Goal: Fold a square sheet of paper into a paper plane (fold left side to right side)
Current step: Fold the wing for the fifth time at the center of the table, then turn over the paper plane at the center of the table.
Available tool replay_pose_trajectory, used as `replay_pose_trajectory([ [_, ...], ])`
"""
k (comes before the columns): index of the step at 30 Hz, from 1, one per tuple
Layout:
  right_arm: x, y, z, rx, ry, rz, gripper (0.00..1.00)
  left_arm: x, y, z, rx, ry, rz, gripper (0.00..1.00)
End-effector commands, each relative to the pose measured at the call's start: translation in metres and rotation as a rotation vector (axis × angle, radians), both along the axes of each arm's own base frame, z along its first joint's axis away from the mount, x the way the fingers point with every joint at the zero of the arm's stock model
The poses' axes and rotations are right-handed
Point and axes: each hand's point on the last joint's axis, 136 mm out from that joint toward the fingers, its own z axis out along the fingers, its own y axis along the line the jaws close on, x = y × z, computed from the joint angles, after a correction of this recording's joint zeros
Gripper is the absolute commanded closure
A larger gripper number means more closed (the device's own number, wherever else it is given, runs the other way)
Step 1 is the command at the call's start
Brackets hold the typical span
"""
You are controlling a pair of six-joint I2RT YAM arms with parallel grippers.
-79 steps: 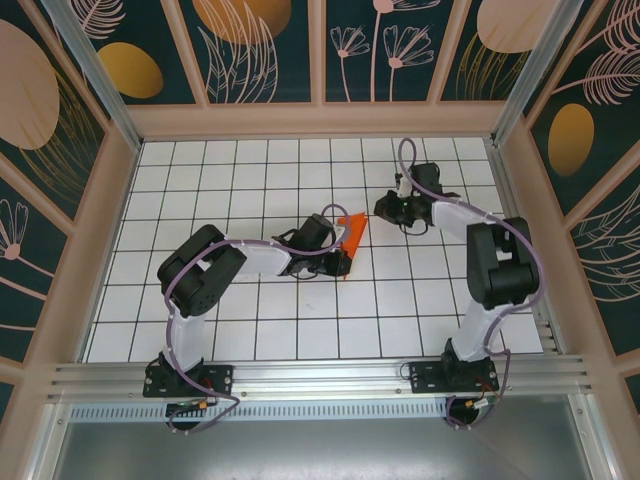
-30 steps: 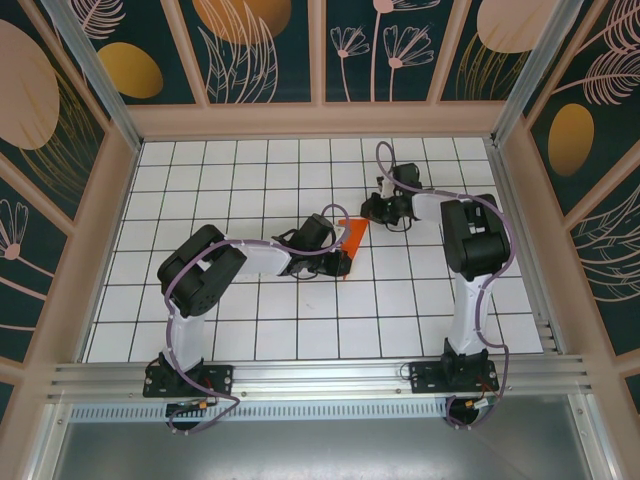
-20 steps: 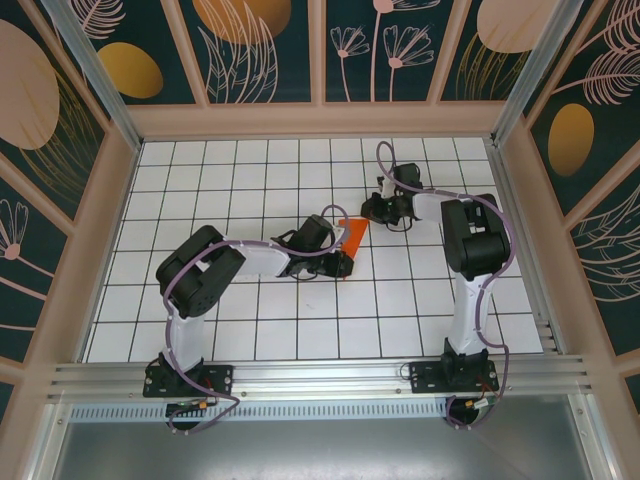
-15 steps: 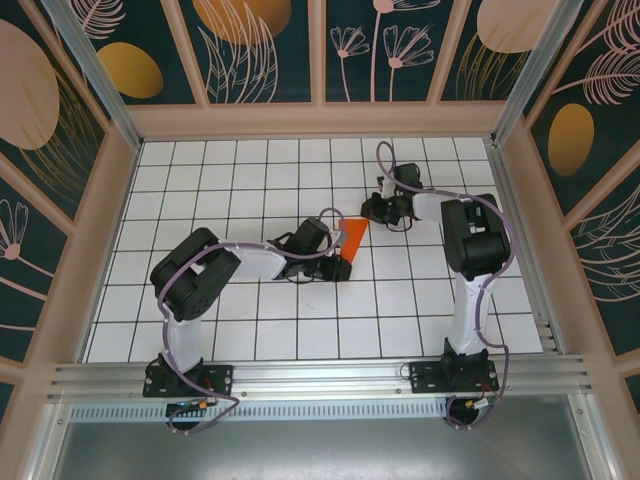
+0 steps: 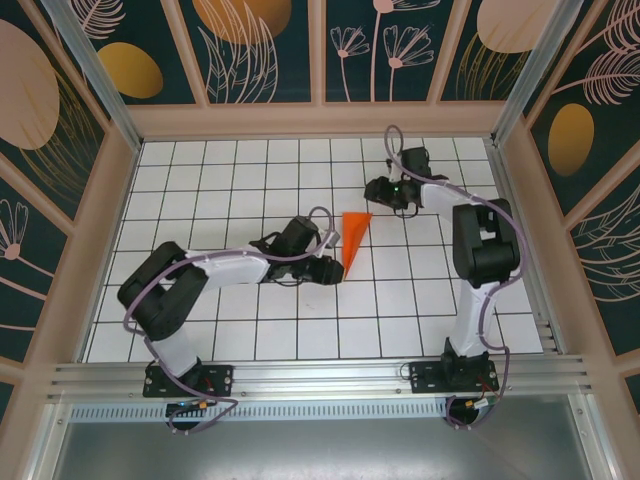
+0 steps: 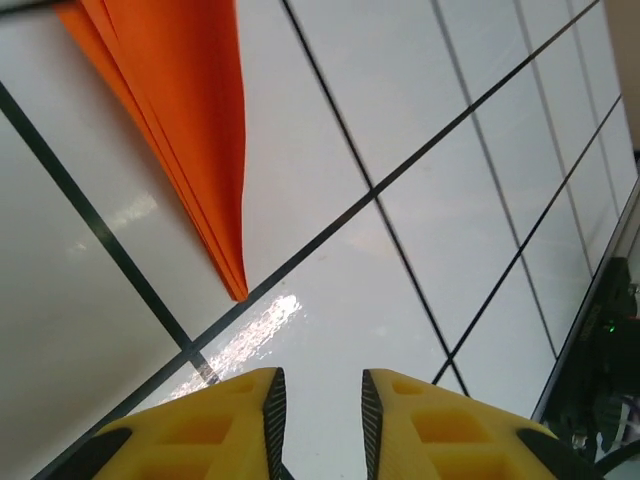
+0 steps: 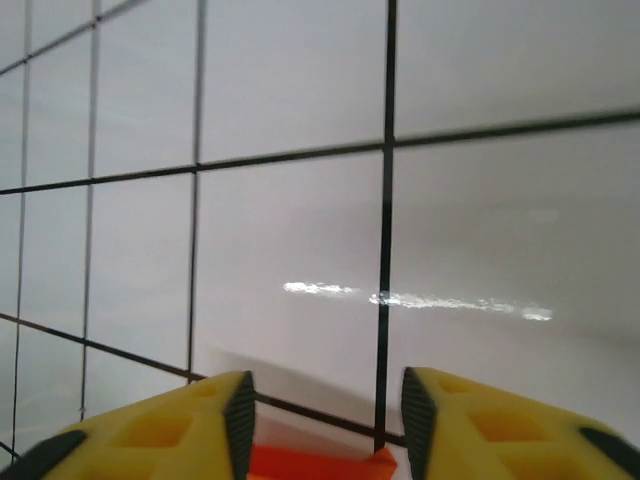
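Note:
The square sheet of paper is folded into a narrow orange dart, the paper plane (image 5: 353, 238). It lies flat on the white tiled floor with its point toward the near side. My left gripper (image 5: 336, 269) sits just left of that point, open, with nothing between its fingers. In the left wrist view the paper plane (image 6: 185, 130) lies ahead and to the left of my left gripper (image 6: 318, 400), clear of both pads. My right gripper (image 5: 371, 191) hovers just beyond the wide end, open. In the right wrist view the paper plane's edge (image 7: 320, 465) shows low between the fingers of the right gripper (image 7: 325, 400).
The floor is a white grid of tiles (image 5: 250, 180) ringed by a low wooden frame (image 5: 320, 120) and patterned walls. An aluminium rail (image 5: 320, 375) carrying both arm bases runs along the near edge.
Both grippers opened and let go of the orange paper. The left arm drew back and rose. The right gripper moved toward the far side. The paper now lies flat.

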Motion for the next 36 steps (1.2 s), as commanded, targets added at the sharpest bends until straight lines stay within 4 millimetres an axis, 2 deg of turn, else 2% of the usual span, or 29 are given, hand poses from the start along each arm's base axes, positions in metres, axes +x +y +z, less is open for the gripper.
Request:
replay_pose_trajectory([
  [1, -0.001, -0.019, 0.067, -0.093, -0.115, -0.059, 0.48, 0.027, 0.02, 0.032, 0.054, -0.141, 0.099, 0.67],
  [3, -0.017, -0.022, 0.076, -0.107, -0.089, -0.097, 0.45, 0.043, 0.035, 0.046, 0.1, -0.228, 0.184, 0.62],
  [5, -0.038, -0.017, 0.074, -0.1, -0.037, -0.122, 0.43, 0.06, 0.05, 0.059, 0.147, -0.308, 0.285, 0.59],
  [7, -0.058, -0.008, 0.066, -0.077, 0.01, -0.138, 0.41, 0.074, 0.064, 0.071, 0.18, -0.375, 0.376, 0.55],
  [11, -0.095, 0.02, 0.033, -0.056, 0.112, -0.151, 0.4, 0.091, 0.083, 0.089, 0.224, -0.458, 0.496, 0.5],
  [14, -0.11, 0.03, 0.01, -0.071, 0.165, -0.165, 0.4, 0.095, 0.087, 0.096, 0.23, -0.489, 0.522, 0.47],
  [19, -0.127, 0.035, -0.025, -0.132, 0.247, -0.159, 0.4, 0.097, 0.095, 0.103, 0.234, -0.521, 0.556, 0.44],
  [22, -0.131, 0.035, -0.036, -0.157, 0.27, -0.153, 0.5, 0.096, 0.099, 0.105, 0.239, -0.533, 0.57, 0.43],
  [27, -0.131, 0.036, -0.035, -0.161, 0.267, -0.137, 0.72, 0.096, 0.106, 0.11, 0.252, -0.552, 0.589, 0.42],
  [31, -0.129, 0.043, -0.026, -0.138, 0.245, -0.101, 0.97, 0.096, 0.115, 0.116, 0.267, -0.575, 0.618, 0.41],
  [32, -0.128, 0.048, -0.018, -0.115, 0.225, -0.077, 1.0, 0.095, 0.117, 0.119, 0.265, -0.582, 0.627, 0.41],
  [36, -0.125, 0.071, 0.024, 0.012, 0.147, 0.022, 1.0, 0.093, 0.129, 0.131, 0.251, -0.615, 0.677, 0.39],
])
